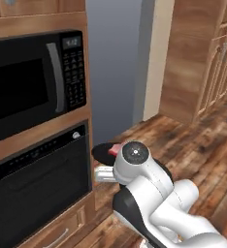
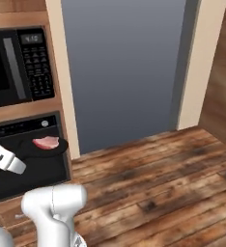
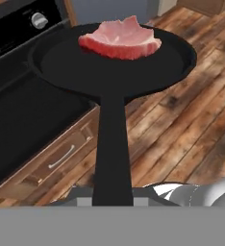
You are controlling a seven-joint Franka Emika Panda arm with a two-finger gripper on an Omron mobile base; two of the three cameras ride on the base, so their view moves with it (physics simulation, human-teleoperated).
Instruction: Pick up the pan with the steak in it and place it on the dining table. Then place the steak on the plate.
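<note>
Gripper (image 3: 112,199) clenched on the handle of the pan (image 3: 109,62), pan held level in the air above the wood floor (image 3: 191,125), just beside the oven (image 3: 23,120), steak (image 3: 120,39) lying near the pan's far rim.

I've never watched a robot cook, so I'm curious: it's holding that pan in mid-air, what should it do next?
Probably keep the flat black frying pan level and carry it on towards the dining table: its handle is gripped, it hangs above the wooden floor by the black oven, and the pinkish-red steak sits near its far rim.
</note>
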